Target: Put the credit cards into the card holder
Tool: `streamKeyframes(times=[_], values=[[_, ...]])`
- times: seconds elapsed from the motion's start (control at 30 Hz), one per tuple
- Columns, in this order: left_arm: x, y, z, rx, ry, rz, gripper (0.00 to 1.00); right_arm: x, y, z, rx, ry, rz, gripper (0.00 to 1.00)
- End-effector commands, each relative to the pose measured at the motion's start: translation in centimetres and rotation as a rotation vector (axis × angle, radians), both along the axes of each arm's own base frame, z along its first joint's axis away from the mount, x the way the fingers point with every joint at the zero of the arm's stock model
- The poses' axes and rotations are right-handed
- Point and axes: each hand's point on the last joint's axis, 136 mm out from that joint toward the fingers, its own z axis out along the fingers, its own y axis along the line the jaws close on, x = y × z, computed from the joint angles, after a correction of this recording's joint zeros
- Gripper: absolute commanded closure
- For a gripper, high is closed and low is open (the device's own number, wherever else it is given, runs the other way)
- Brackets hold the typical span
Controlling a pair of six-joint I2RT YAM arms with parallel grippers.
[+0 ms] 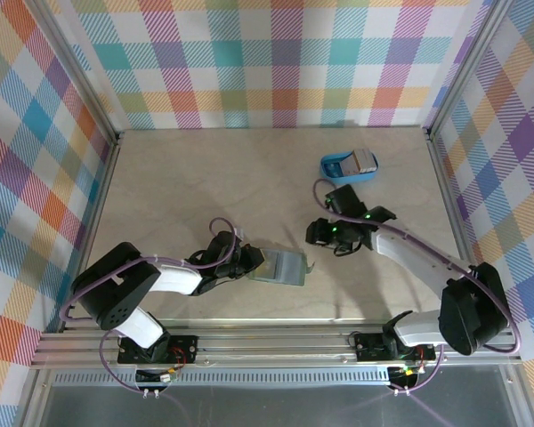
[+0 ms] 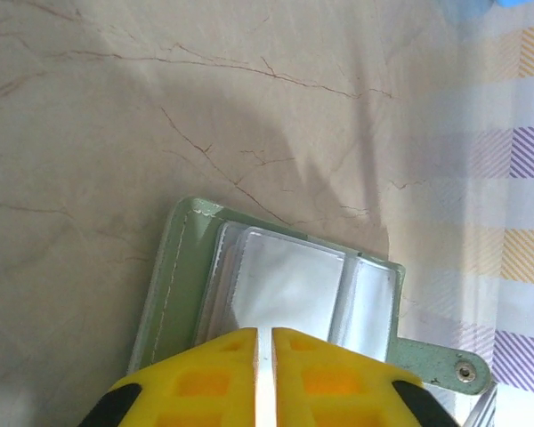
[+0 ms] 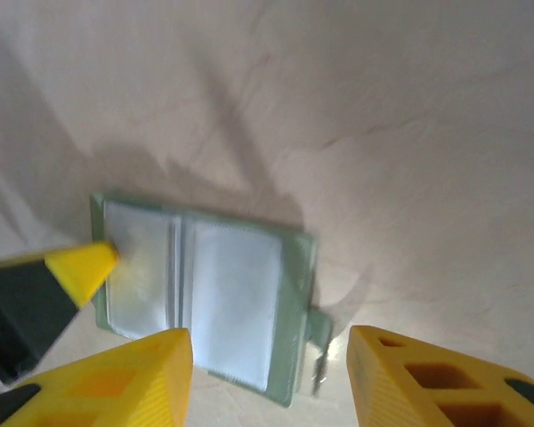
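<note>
Beige stone-patterned tabletop point(image 1: 205, 187) carries everything, walled in by checked panels. On it, near the front and between the two arms, lies the task's sage-green soft rectangular card holder point(image 1: 283, 267), spread open and flat with its clear pockets facing up and a small snap tab point(image 2: 445, 365) sticking out of one side. Well apart from it, toward the far right, sits a bright blue plastic tray point(image 1: 336, 165) with grey-white credit cards point(image 1: 365, 159) in it.

The left gripper point(image 2: 264, 342) has its yellow tips pressed almost together, only a thin slit between them, and rests on the holder's near edge. Whether it nips a pocket leaf I cannot tell. The right gripper point(image 3: 267, 351) hovers beside the holder with its tips spread wide and nothing between them.

I judge the main risk to be the holder shifting. It is soft and light, so if the left tips ease off, a card pushed at a pocket mouth could slide it away or fold a leaf over. A thin card may also slip from the tips during the lift from the tray.
</note>
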Motion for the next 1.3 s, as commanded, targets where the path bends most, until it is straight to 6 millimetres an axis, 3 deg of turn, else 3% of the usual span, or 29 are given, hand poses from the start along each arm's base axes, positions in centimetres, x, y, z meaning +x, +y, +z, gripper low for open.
streamKeyframes(times=[0.0, 0.1, 0.2, 0.3, 0.6, 0.93, 1.13, 1.27], values=[[0.8, -1.2, 3.9, -0.035, -0.086, -0.032, 0.82, 2.1, -2.0, 1.1, 0.034, -0.059, 0.011, 0.47], [1.4, -1.6, 7.2, -0.048, -0.175, -0.054, 0.77, 5.3, -4.7, 2.3, 0.057, -0.100, -0.042, 0.45], [1.6, -1.3, 9.0, -0.036, -0.243, -0.067, 0.74, 8.9, -6.8, 3.3, 0.114, -0.142, -0.081, 0.43], [1.6, -0.9, 10.1, -0.039, -0.291, -0.095, 0.71, 12.3, -8.9, 3.6, 0.027, -0.193, -0.076, 0.42], [2.9, 2.3, 12.3, -0.085, -0.409, -0.135, 0.59, 20.1, -11.7, 4.1, -0.258, -0.317, 0.036, 0.44], [4.4, 3.3, 12.4, -0.027, -0.430, -0.200, 0.48, 25.9, -14.7, 2.9, -0.552, -0.308, 0.156, 0.40], [5.4, 2.6, 11.9, -0.025, -0.428, -0.248, 0.38, 27.8, -15.7, 1.4, -0.653, -0.281, 0.175, 0.32], [5.9, 2.2, 11.7, -0.017, -0.421, -0.273, 0.37, 28.7, -15.7, 0.2, -0.670, -0.255, 0.196, 0.25]])
